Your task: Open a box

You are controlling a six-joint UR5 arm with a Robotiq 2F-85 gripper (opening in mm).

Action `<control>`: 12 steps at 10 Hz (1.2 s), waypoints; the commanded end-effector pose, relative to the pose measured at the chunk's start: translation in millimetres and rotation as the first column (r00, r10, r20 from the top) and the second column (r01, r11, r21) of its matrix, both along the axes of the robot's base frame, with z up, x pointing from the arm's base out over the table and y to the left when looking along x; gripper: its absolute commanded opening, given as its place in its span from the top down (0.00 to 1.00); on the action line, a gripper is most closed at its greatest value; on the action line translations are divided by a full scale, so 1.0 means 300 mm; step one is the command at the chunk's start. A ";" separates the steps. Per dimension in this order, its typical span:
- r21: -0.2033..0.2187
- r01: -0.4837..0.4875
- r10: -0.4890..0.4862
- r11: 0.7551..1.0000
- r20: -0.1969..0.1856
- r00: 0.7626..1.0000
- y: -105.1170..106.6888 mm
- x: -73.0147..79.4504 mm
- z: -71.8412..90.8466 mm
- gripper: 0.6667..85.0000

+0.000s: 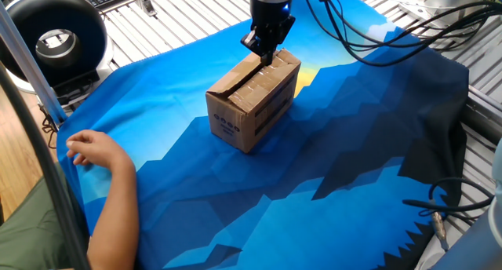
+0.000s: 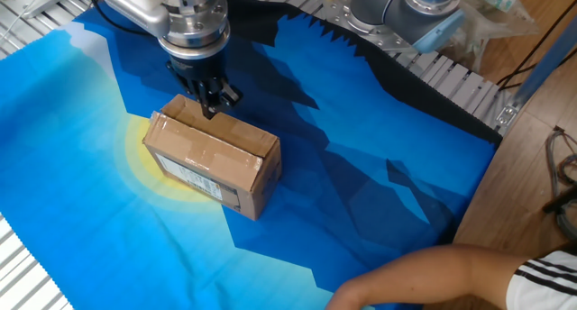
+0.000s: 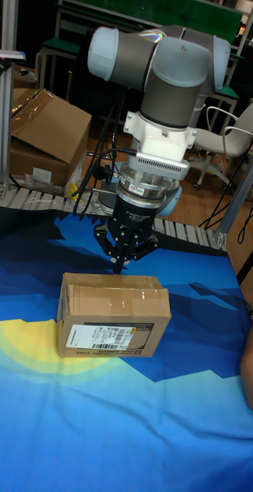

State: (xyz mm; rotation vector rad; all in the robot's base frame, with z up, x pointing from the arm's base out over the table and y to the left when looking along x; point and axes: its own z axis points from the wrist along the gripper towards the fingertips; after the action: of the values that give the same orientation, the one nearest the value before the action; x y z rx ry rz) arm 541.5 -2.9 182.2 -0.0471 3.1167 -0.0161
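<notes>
Covering the surface (image 1: 141,23), a blue cloth (image 1: 314,184) carries the box (image 1: 253,100) at centre frame, flaps apparently shut, task barely begun. End effector (image 1: 266,56), fingers pinched nearly together, holding nothing, tips at the upper edge.

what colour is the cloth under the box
Blue shades with a yellow patch, clearest in the tall fixed view.

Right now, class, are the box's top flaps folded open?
No: the box has its top flaps lying flat and closed, with the fingers at its rear top edge.
</notes>
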 end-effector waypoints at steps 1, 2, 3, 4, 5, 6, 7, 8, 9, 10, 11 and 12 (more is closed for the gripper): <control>0.026 -0.003 0.003 1.000 0.018 1.000 0.016 0.007 0.004 0.99; 0.023 -0.013 0.012 1.000 0.028 1.000 0.013 0.016 0.004 0.99; 0.025 -0.015 0.014 1.000 0.041 0.999 0.016 0.026 0.005 0.99; 0.047 -0.015 0.013 0.999 0.046 0.999 0.034 0.030 0.006 0.99; 0.071 -0.021 0.018 0.997 0.046 0.999 0.055 0.030 0.007 0.99; 0.084 -0.017 0.016 0.996 0.020 1.000 0.066 0.008 0.006 0.99; 0.073 -0.017 0.016 0.997 0.020 1.000 0.057 0.008 0.006 0.99; 0.096 -0.008 0.006 0.995 0.026 1.000 0.077 0.013 0.007 0.99; 0.096 -0.005 0.003 0.995 0.026 1.000 0.077 0.013 0.007 0.99; 0.093 -0.004 0.001 0.996 0.032 1.000 0.074 0.019 0.007 0.99; 0.089 0.001 -0.004 0.996 0.037 0.999 0.070 0.024 0.007 0.99; 0.082 0.004 -0.007 0.997 0.045 0.999 0.063 0.031 0.007 0.99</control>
State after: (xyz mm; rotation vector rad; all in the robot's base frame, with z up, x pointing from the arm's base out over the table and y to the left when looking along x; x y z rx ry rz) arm 546.9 14.2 182.8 -0.0532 3.0831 0.0939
